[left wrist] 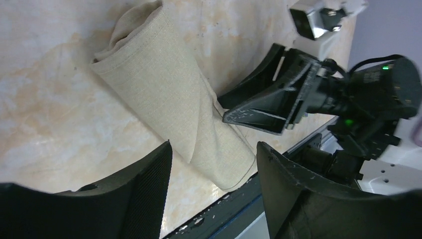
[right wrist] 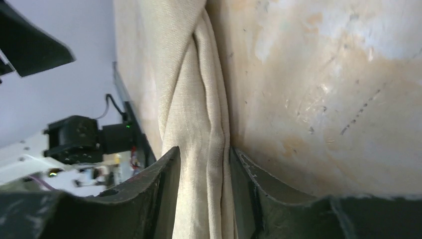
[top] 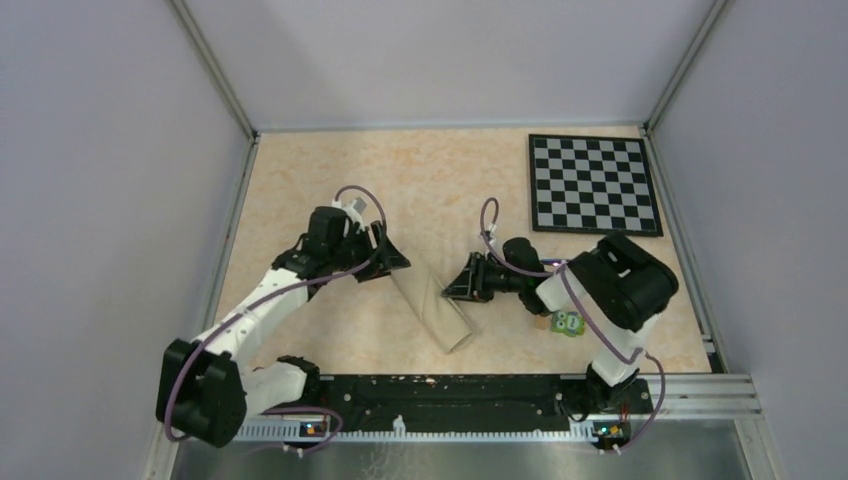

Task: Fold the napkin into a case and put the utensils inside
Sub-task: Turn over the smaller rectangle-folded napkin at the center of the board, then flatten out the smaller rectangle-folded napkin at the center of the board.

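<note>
Top external view: a narrow beige-cream cloth bundle, the napkin (top: pixel 435 310), lies slantwise on the speckled tan tabletop (top: pixel 300 170), between the two grippers.
Right gripper (right wrist: pixel 204 152): jaws parted partway, astride a raised ridge of the cloth. The fabric brushes both fingers but looks slack, not pinched.
Why there: by my judgement the ridge is the loose overlapping edge. Standing astride it lets the fingers press or free the fold without dragging the bundle.
Left gripper (left wrist: pixel 213 149): jaws wide, holding nothing. The bundle lies just beyond its fingertips, untouched.
Why there: probably placed to steady the bundle's far end if it shifts.
Right arm pose: reaching low and leftward, wrist nearly level, fingers aimed at the bundle's middle.
Left arm pose: stretched forward, wrist turned rightward and down toward the bundle's far end.
Utensils: partly visible behind the right arm. Whether any sit inside the cloth cannot be told.
Behind the right wrist: a small green block (top: pixel 568 322) with white dots, just beside the arm.
</note>
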Robot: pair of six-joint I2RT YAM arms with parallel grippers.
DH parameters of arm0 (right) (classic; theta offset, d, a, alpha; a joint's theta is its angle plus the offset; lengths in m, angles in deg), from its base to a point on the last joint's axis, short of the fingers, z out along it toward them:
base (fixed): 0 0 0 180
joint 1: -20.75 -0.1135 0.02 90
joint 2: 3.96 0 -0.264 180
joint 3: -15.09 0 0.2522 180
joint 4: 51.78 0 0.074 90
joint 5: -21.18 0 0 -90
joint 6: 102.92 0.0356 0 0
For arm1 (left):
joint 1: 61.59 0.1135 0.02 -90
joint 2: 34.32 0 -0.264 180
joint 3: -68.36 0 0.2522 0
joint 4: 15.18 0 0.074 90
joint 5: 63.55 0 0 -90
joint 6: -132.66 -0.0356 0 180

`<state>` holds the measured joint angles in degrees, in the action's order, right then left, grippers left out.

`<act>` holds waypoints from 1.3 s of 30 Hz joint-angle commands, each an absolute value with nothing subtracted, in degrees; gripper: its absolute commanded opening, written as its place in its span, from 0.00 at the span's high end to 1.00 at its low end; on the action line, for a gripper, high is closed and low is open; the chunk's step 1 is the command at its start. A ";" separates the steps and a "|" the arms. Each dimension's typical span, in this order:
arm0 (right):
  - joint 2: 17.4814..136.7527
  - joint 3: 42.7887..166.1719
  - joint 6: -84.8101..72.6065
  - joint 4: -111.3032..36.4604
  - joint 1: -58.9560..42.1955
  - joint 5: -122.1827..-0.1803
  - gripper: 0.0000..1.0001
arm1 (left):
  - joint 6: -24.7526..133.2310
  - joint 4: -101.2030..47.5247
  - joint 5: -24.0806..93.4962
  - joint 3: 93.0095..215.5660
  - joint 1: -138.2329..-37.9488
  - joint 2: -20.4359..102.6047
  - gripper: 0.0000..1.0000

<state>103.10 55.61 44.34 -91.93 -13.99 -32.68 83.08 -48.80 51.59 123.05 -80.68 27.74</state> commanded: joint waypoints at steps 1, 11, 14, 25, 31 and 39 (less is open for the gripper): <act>90.59 61.73 25.31 -60.71 -13.75 -41.40 0.56 | 84.39 -36.45 53.91 124.67 -81.88 35.58 0.33; 77.31 70.50 12.24 -34.42 -21.93 -49.04 0.59 | 82.29 -26.04 59.04 130.73 -82.05 55.11 0.35; 79.08 74.03 11.77 -30.33 -30.16 -54.80 0.74 | 80.73 -26.16 57.78 132.47 -81.94 60.02 0.36; 79.45 67.20 18.35 -26.26 -34.14 -74.72 0.91 | 78.28 -24.15 57.04 133.89 -80.82 69.19 0.37; 75.32 72.04 17.54 -26.37 -34.35 -63.45 0.78 | 76.58 -28.43 61.75 137.15 -81.00 63.57 0.34; 78.66 71.04 19.57 -31.99 -34.27 -56.67 0.71 | 76.85 -29.93 58.87 135.48 -80.24 63.18 0.31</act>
